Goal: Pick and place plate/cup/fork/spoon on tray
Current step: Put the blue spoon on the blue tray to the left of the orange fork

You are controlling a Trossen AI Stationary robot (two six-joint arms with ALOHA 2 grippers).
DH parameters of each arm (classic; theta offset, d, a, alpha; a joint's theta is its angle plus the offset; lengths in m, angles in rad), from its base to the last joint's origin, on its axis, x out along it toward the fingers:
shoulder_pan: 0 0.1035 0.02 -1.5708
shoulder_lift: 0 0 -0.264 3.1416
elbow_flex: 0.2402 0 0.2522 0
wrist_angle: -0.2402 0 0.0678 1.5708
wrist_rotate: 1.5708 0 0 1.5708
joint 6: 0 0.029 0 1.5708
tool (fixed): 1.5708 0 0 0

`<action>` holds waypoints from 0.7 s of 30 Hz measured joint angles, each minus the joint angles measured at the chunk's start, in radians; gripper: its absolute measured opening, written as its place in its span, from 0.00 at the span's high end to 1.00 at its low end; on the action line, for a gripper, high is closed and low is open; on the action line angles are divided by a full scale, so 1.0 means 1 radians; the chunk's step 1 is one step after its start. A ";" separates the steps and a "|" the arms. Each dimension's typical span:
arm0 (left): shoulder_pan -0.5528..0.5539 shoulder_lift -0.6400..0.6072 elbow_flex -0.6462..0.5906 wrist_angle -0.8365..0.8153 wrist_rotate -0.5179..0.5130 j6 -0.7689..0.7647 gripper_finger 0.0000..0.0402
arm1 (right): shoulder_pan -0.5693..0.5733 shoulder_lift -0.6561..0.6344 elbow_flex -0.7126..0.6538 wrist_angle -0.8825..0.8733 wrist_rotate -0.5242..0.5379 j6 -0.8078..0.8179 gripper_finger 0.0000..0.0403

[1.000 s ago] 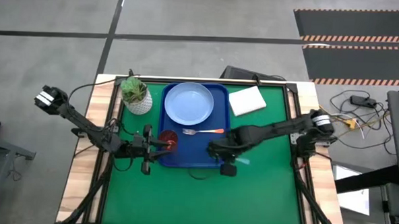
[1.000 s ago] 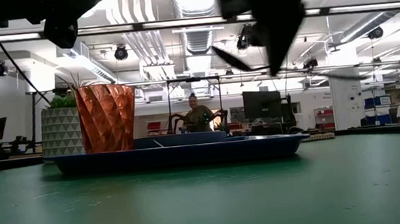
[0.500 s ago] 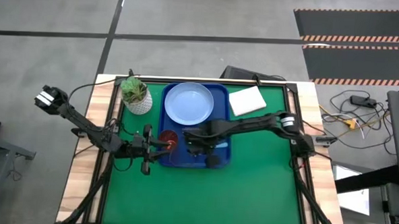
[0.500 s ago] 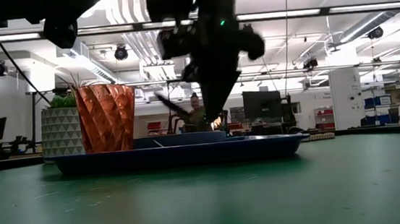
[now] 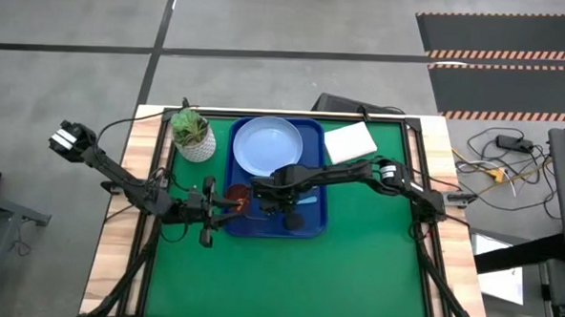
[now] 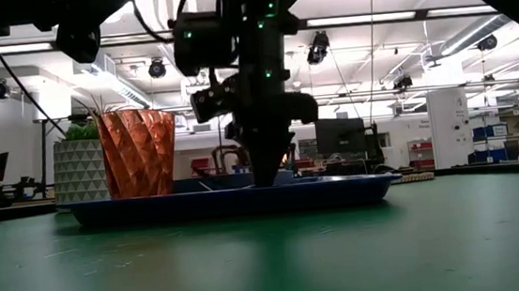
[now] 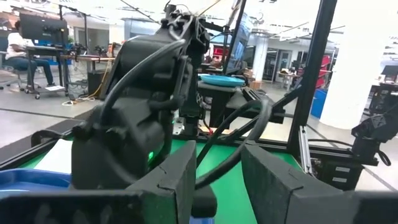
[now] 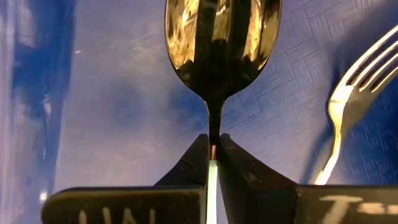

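Observation:
The deep-blue tray [image 5: 309, 212] lies on the green mat. The pale-blue plate [image 5: 267, 144] sits in its far half and the red-brown cup [image 5: 239, 196] stands at its left near corner, also in the low view [image 6: 138, 151]. My right gripper [image 5: 273, 193] reaches down over the tray's middle, shut on the spoon [image 8: 222, 43]. The fork's tines [image 8: 364, 71] lie on the tray floor beside the spoon bowl. My left gripper [image 7: 219, 180] is open and empty at the tray's left edge, beside the cup. My right gripper pinches the spoon where the thin neck [image 8: 213, 134] meets the light-blue handle [image 8: 212, 186], between its two fingertips. The fingers point down and lie along the spoon, with the bowl sticking out ahead of them, low over the tray floor. Whether the bowl touches the floor, I cannot tell.
A white pot with a green plant [image 5: 194, 136] stands left of the tray's far corner. A white square pad [image 5: 350, 142] lies to the tray's right at the back. The mat's near half [image 5: 287, 283] is bare green.
My right gripper has carried the spoon from beyond the tray's right near corner toward the table's left, over the tray's middle, and has come down until its fingertips are at tray level. It now covers the fork in the high view.

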 joint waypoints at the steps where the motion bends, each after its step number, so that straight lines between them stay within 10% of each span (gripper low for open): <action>1: 0.000 0.000 0.000 0.001 0.000 0.000 0.73 | -0.001 0.003 0.000 0.003 0.000 0.000 0.98; 21: 0.000 0.000 -0.001 0.002 -0.007 0.025 0.73 | -0.014 0.018 -0.010 0.013 -0.004 0.169 0.85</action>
